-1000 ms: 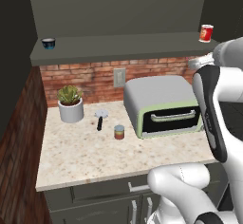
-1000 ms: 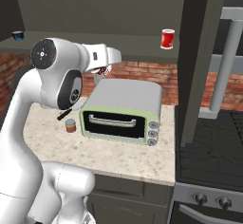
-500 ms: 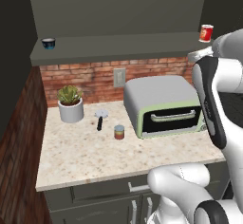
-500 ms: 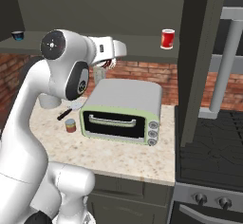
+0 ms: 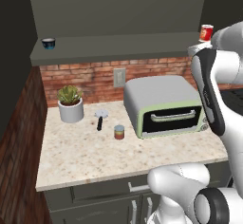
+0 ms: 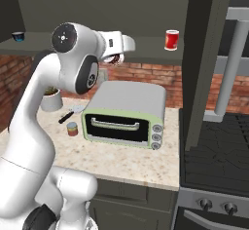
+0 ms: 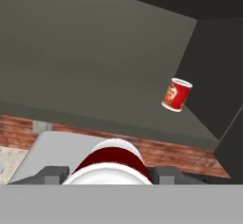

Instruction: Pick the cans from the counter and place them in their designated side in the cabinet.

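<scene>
Cans: one in the jaws, one on the surface

Dark red and white can (image 7: pixel 111 163) clamped between the jaws, raised near shelf (image 6: pixel 146 48) height, above the toaster oven (image 6: pixel 125 113). Gripper (image 6: pixel 115 58) about level with the front edge of the cabinet (image 5: pixel 118 9) shelf. Orange-red can (image 5: pixel 119 132) upright on the surface (image 5: pixel 95 156), left of the oven, close to a black-handled tool (image 5: pixel 100 119). Brighter red can (image 6: pixel 171 39) on the shelf's right end; blue bowl (image 5: pixel 48 42) at its left end. Potted plant (image 5: pixel 70 103) by the brick wall.
</scene>
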Tool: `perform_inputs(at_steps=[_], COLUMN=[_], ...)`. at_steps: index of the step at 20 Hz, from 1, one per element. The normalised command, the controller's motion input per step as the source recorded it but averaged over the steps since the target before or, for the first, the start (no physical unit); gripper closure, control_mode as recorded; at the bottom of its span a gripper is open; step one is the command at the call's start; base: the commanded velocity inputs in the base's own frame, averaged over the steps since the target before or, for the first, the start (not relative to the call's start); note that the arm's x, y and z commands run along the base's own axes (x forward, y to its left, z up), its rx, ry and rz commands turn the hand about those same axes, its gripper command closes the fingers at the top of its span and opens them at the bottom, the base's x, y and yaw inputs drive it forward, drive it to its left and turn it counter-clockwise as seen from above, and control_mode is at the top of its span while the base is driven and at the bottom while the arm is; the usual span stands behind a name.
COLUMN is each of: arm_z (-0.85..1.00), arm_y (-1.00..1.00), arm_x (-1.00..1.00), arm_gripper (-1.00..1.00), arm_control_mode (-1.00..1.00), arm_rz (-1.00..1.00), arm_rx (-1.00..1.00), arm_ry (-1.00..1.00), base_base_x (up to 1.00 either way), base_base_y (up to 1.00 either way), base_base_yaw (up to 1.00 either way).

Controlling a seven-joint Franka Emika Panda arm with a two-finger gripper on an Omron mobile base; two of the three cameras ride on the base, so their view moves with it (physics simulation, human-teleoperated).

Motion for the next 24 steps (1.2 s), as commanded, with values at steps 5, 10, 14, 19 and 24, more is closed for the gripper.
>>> perform_inputs(at_steps=[5,10,14,19,24], arm_z=[0.02,0.00,0.01,0.03,0.00], arm_y=[-0.10,-0.09,-0.08,-0.12,-0.14], arm_x=[0.26,0.32,0.33,0.26,0.23], arm_gripper=[1.00,1.00,1.00,1.00,1.00], arm_control_mode=[-1.00,-1.00,-1.00,-1.00,-1.00], arm_rz=[0.00,0.00,0.00,0.00,0.00], arm_rx=[0.00,-0.01,0.00,0.00,-0.01], arm_ry=[0.00,0.00,0.00,0.00,0.00], base_base_x=[0.00,0.00,0.00,0.00,0.00], base_base_y=[0.00,0.00,0.00,0.00,0.00], base_base_yaw=[0.00,0.00,0.00,0.00,0.00])
